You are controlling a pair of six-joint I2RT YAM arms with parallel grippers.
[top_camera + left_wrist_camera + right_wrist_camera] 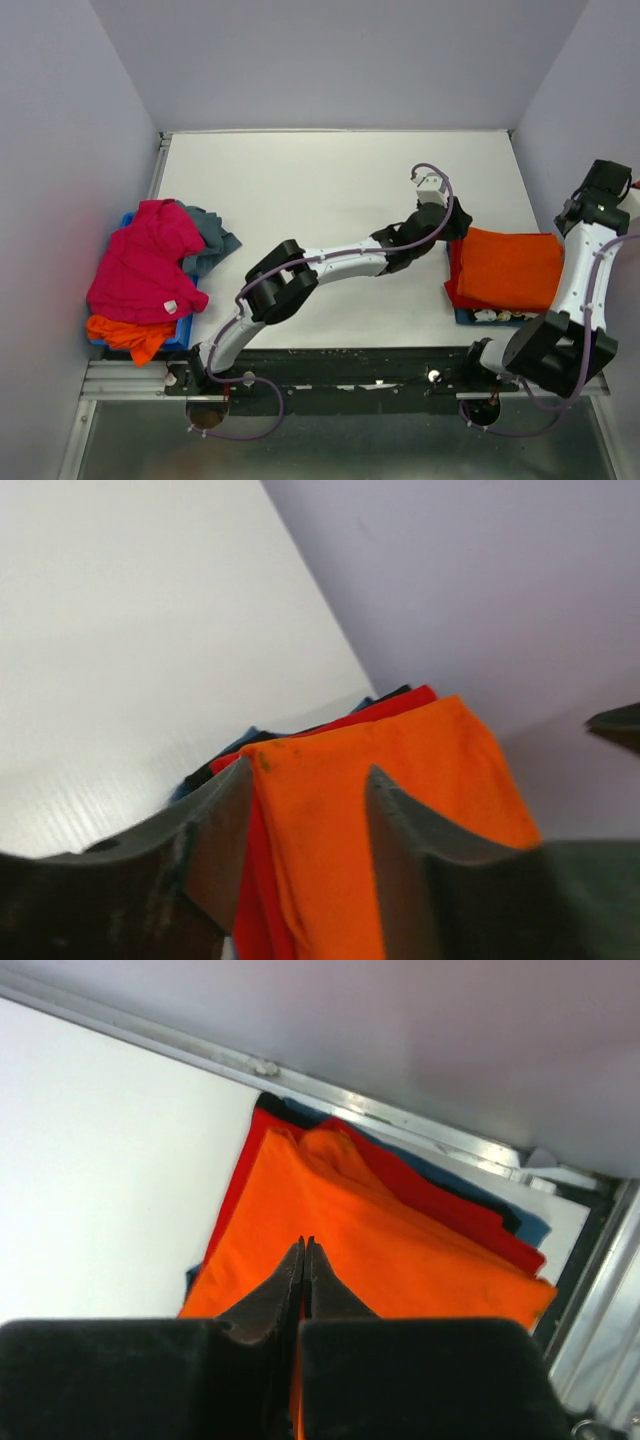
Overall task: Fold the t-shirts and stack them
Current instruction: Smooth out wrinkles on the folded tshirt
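Folded orange t-shirt [510, 268] flat on top of the stack, right edge of the surface [330, 190], toward the near right corner. Red t-shirt [440, 1205] directly beneath, its edges peeking out along two sides. Left hand [310, 770] at the stack's inner side, fingers half open over the orange cloth, gripping nothing. Right hand [304, 1245] above the same shirt, fingertips pressed together, no cloth visibly pinched. Over at the left edge, a loose heap: magenta t-shirt [145, 260] on top, grey-blue t-shirt [210, 240] at the far side, crumpled orange t-shirt [130, 335] at the near side.
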